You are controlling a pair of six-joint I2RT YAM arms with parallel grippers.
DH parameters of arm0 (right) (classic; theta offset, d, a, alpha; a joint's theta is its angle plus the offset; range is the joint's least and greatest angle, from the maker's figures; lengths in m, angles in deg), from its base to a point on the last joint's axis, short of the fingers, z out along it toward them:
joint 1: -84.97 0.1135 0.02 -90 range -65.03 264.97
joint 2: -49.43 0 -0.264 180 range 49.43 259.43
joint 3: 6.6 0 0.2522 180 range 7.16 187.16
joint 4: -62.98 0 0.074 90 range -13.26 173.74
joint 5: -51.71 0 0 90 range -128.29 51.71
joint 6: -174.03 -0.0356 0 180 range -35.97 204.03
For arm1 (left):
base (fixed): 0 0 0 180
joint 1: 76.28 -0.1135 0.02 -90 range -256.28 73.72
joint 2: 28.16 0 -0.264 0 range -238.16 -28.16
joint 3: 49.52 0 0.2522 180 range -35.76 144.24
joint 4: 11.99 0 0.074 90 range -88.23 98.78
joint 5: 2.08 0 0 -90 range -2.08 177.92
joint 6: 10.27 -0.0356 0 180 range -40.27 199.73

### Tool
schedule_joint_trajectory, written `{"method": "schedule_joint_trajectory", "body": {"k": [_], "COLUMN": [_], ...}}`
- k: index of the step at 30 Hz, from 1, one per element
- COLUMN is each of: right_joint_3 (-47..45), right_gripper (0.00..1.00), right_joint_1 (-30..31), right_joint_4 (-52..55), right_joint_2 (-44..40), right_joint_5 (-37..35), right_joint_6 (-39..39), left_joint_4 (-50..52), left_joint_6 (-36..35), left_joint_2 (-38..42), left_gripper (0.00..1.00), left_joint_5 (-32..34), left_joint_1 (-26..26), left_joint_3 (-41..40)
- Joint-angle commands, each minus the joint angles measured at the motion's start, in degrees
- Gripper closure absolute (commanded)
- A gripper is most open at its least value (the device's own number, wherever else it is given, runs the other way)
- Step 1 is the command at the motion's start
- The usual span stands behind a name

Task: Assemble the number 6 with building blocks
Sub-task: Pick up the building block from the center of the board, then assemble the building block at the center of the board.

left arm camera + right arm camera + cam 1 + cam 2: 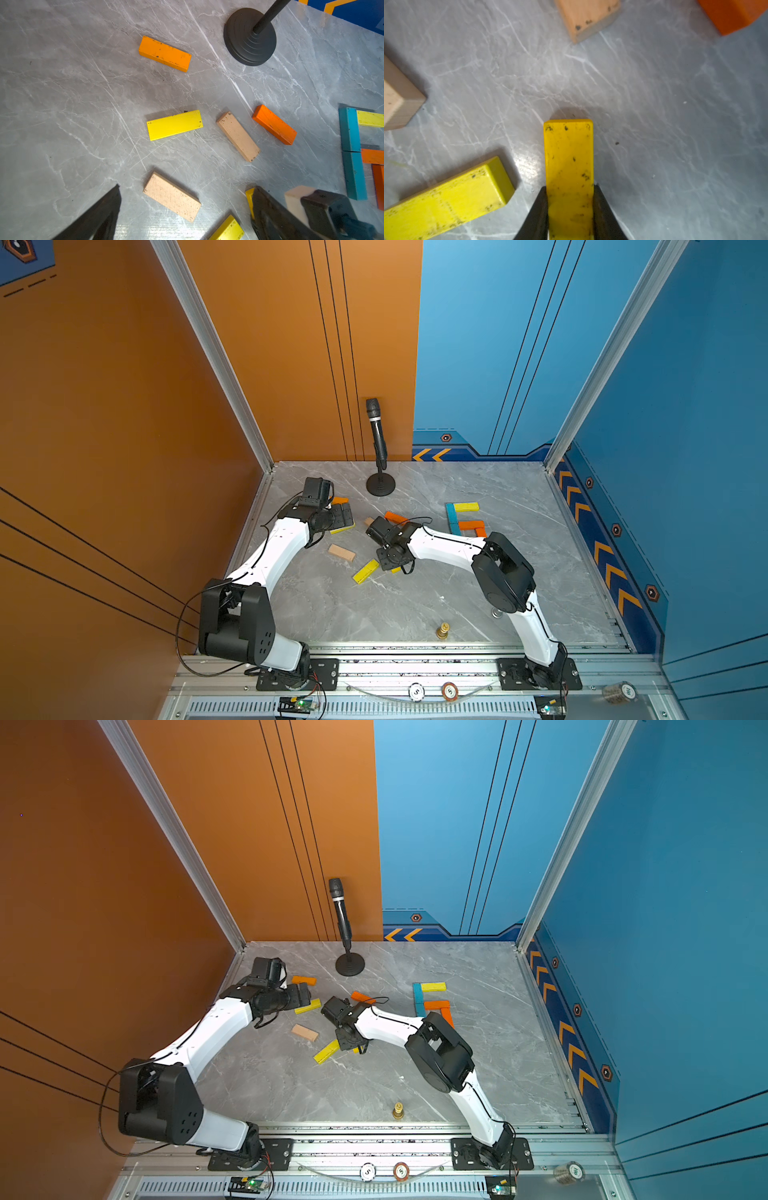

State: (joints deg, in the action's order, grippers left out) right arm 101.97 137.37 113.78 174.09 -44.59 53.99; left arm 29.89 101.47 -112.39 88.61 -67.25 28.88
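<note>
My right gripper (569, 187) is shut on the end of a yellow block (569, 153), low over the grey table (415, 605); in a top view it sits mid-table (392, 563). A second yellow block (365, 571) lies beside it. My left gripper (343, 516) hangs open at the back left above another yellow block (174, 124), nothing between its fingers (104, 212). Loose nearby are two tan blocks (171, 196) (238, 136) and two orange ones (164, 54) (274, 124). At the back right, blue (452, 517), yellow (466, 507) and orange (471, 525) blocks lie joined.
A black microphone stand (380, 485) rises at the back centre. A gold chess piece (442, 630) stands near the front edge and a silver one (496, 612) shows under the right arm. Orange and blue walls enclose the table on three sides.
</note>
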Motion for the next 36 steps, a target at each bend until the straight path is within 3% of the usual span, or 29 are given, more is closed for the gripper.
{"method": "schedule_joint_trajectory", "body": {"k": [1,10,16,24,29,36], "right_joint_3": [-2.19,-19.56,-34.08,-47.74,-50.47,-47.13], "right_gripper": [0.75,0.75,0.75,0.74,0.73,0.74], "right_joint_1": [-1.95,-6.84,-10.13,-15.42,-15.78,-15.28], "right_joint_4": [2.78,2.84,2.56,-1.36,-4.34,-5.32], "right_joint_2": [-7.42,-26.87,-39.49,-49.5,-49.65,-41.94], "right_joint_5": [-1.15,-5.78,-10.79,-11.42,-11.56,-8.91], "right_joint_6": [-0.24,-5.78,-17.48,-36.17,-45.65,-54.66], "left_joint_4": [1.03,0.74,0.78,0.72,0.78,0.71], "left_joint_6": [0.83,1.29,1.44,1.45,1.44,1.45], "left_joint_2": [1.0,0.52,-0.14,-0.43,-0.24,-0.14], "left_gripper": [0.02,0.02,0.02,0.02,0.02,0.02], "left_joint_5": [-1.4,-2.63,-3.27,-3.36,-3.2,-3.15], "left_joint_1": [-0.29,1.66,3.13,4.73,5.24,5.51], "left_joint_3": [1.51,1.45,1.5,1.47,1.51,1.45]}}
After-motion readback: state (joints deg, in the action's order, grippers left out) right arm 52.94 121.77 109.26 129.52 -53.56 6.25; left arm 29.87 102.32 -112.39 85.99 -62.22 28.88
